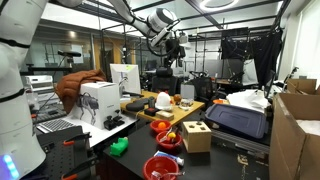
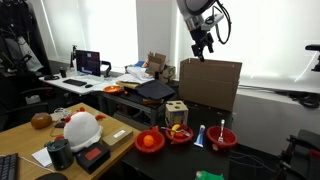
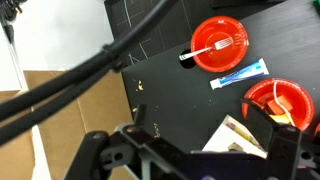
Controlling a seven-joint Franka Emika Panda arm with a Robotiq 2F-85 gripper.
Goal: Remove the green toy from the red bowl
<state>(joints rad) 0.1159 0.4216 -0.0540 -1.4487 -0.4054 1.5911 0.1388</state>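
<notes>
One green toy [image 2: 208, 176] sits near the red bowl [image 2: 221, 138], one of three; claw [image 2: 203, 54] gapes, empty.

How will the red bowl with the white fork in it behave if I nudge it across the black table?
The red bowl looks wide and shallow, so it would probably slide rather than tip. It seems to be thin plastic, so it is likely light. The white fork lies loose inside and may shift or rattle.
</notes>
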